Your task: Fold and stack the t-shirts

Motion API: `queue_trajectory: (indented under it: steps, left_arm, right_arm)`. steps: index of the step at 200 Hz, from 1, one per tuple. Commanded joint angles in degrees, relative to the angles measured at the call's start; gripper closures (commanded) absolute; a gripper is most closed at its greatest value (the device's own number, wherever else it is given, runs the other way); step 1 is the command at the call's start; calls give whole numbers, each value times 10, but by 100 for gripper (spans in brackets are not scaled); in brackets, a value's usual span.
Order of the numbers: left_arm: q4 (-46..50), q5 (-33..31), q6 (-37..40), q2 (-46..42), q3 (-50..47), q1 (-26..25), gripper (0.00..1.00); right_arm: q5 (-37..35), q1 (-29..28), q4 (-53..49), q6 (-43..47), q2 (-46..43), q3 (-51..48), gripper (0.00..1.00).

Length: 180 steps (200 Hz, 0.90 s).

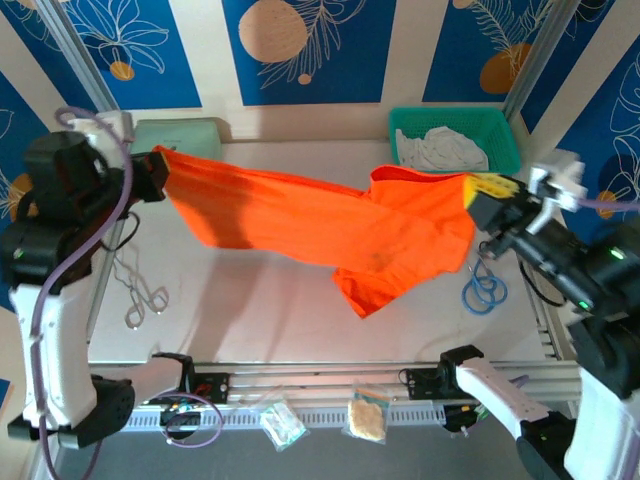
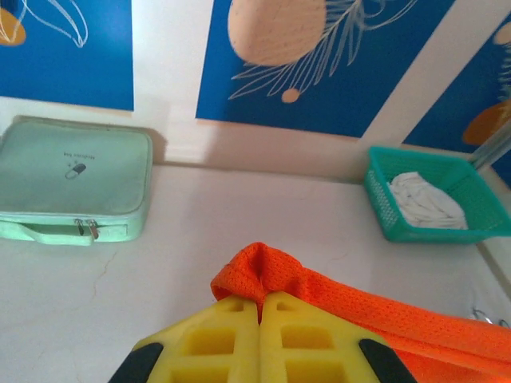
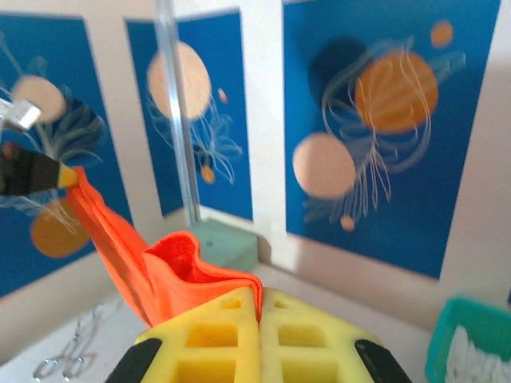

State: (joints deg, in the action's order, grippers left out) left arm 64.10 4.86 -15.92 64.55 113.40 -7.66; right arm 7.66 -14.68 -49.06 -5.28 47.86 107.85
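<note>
The bright orange t-shirt (image 1: 330,225) hangs stretched in the air over the table between both arms. At the far left, my left gripper (image 1: 160,170) is shut on one bunched corner of it; in the left wrist view that orange cloth (image 2: 267,267) bulges out past the closed yellow fingertips (image 2: 239,307). My right gripper (image 1: 478,192) is shut on the opposite edge, and the folded orange fabric (image 3: 172,271) is pinched between its fingers (image 3: 231,307). The shirt's lower part sags toward the tabletop. A white t-shirt (image 1: 442,150) lies crumpled in the teal basket (image 1: 505,125).
A mint-green hard case (image 1: 178,135) lies at the back left. Metal scissors (image 1: 140,295) lie on the table's left side, and blue loops (image 1: 485,292) lie on the right. Two small packets (image 1: 365,418) lie by the near rail.
</note>
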Motion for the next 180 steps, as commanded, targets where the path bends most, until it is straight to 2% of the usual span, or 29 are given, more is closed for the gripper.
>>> queue_trajectory:
  steps: [1, 32, 59, 88, 111, 149, 180]
  left_arm:
    - [73, 3, 13, -27, 53, 5, 100]
    - [89, -4, 7, -42, 137, 5, 100]
    - [103, -10, 7, -28, 198, 5, 100]
    - [104, -17, 14, -14, 208, 5, 100]
    - [96, -29, 24, -5, 191, 6, 100]
    - [50, -68, 45, 8, 119, 6, 100]
    - [-28, -121, 63, 27, -8, 5, 100]
  right_arm:
    - [50, 5, -55, 2, 11, 92, 100]
    - [72, 37, -107, -8, 48, 225, 100]
    - [52, 45, -119, -12, 60, 271, 100]
    - [19, 48, -123, 1, 73, 282, 100]
    - [2, 47, -120, 10, 91, 260, 100]
    - [-31, 47, -72, 30, 122, 148, 100]
    - [-48, 48, -12, 45, 173, 49, 100]
